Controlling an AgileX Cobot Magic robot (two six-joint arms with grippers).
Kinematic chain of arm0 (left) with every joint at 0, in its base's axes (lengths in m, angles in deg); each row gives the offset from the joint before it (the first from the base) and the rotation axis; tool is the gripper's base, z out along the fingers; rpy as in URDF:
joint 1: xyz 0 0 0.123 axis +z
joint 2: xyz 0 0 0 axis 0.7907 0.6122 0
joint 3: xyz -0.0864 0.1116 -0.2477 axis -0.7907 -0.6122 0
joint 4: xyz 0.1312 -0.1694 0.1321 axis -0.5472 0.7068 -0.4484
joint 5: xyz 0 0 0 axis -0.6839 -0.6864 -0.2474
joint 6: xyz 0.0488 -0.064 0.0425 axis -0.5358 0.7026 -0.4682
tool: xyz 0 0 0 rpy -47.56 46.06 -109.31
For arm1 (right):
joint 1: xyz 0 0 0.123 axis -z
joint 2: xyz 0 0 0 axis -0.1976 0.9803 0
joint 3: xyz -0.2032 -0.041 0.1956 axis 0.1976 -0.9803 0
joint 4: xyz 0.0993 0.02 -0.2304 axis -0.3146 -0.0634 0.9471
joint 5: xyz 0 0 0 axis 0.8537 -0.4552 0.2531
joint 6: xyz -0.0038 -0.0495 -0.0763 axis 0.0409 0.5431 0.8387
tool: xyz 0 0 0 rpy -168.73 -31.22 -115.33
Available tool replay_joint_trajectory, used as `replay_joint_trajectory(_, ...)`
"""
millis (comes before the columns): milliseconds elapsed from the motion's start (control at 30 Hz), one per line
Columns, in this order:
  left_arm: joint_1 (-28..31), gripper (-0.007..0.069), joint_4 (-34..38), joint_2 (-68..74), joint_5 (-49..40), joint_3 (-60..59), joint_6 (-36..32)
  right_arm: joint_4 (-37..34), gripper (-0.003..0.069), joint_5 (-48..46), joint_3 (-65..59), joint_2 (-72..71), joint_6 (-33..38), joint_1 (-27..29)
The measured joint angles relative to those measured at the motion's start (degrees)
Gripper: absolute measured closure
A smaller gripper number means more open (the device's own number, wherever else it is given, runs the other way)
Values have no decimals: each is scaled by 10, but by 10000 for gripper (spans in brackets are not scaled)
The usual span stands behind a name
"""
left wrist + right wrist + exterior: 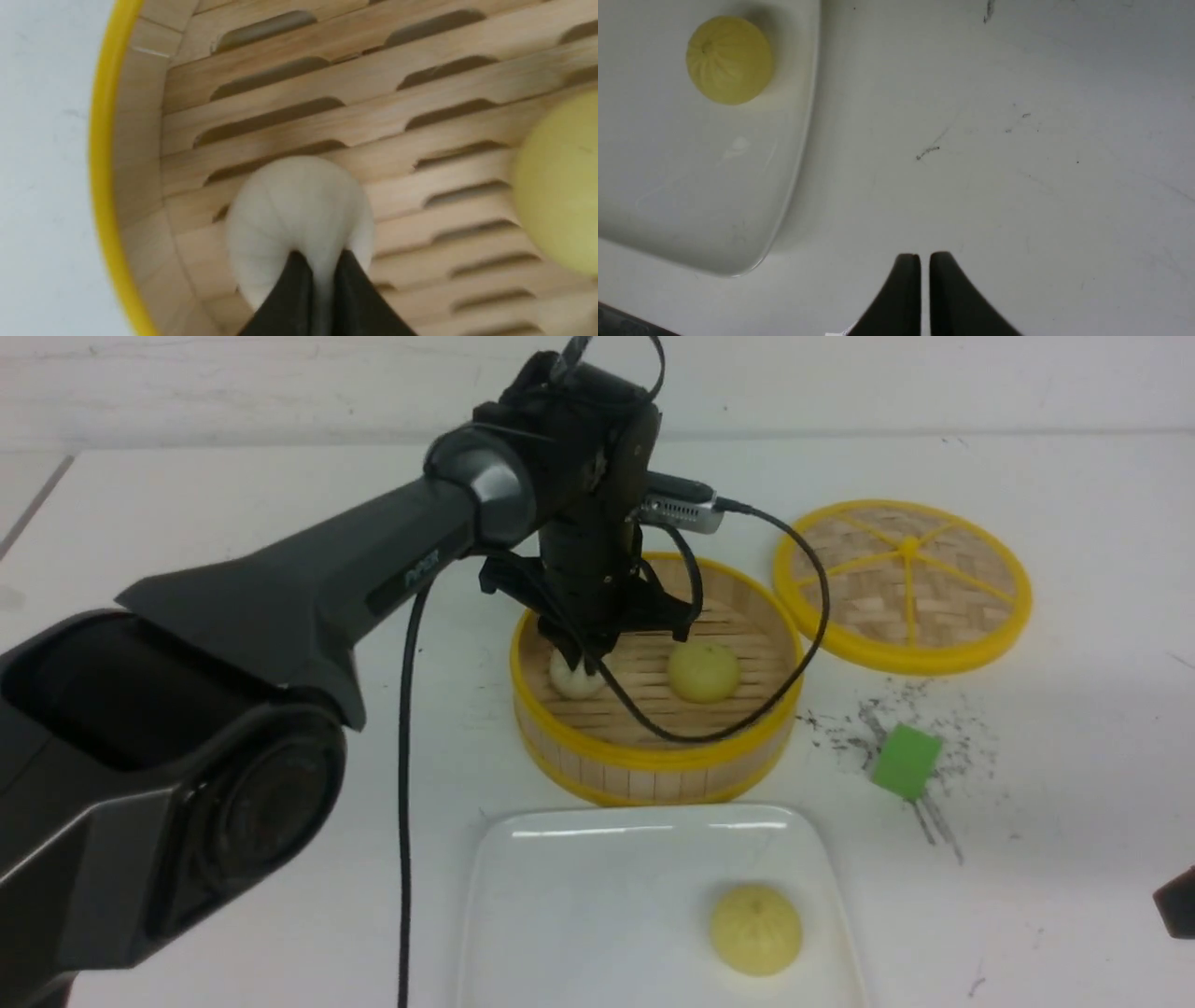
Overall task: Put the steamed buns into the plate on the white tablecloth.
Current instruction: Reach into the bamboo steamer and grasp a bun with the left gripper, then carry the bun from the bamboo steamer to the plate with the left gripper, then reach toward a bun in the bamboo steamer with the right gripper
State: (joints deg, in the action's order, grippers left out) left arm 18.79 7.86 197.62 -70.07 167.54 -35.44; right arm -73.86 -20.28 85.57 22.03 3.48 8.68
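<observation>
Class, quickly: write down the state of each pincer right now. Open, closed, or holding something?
Left pincer: closed on the white bun inside the steamer.
Right pincer: closed, holding nothing, over the tablecloth.

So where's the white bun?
The white bun sits in the basket, left side in the front view, beside a yellow bun, pinched by the left gripper.

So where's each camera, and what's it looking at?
Front view: between the arms, facing forward at steamer, lid, plate; left arm shows.
Left wrist view: looks down into the steamer; left pincer pinches the white bun.
Right wrist view: looks down at tablecloth and plate; right pincer shut, empty.
Shared: front and right wrist both see the yellow bun on the plate.
</observation>
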Motion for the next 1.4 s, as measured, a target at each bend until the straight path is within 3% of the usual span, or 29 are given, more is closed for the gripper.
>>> replay_joint_trajectory(400, 0, 598, 28, -248, -21, -28, -11, -6, 594, -1, -1, 0, 0, 0)
replay_joint_trajectory(700, 0, 591, 193, -379, -22, -330, -40, -10, 580, -1, -1, 0, 1, 0)
replay_joint_trajectory(900, 0, 547, 237, -374, 94, -523, -45, -11, 578, 1, -1, 0, 1, 0)
replay_joint_trajectory(1233, 0, 258, 259, -375, 186, -589, -54, -13, 578, 12, -1, 0, 1, 0)
replay_joint_trajectory(1400, 0, 201, 264, -377, 196, -588, -58, -16, 573, 13, -1, 0, 1, 0)
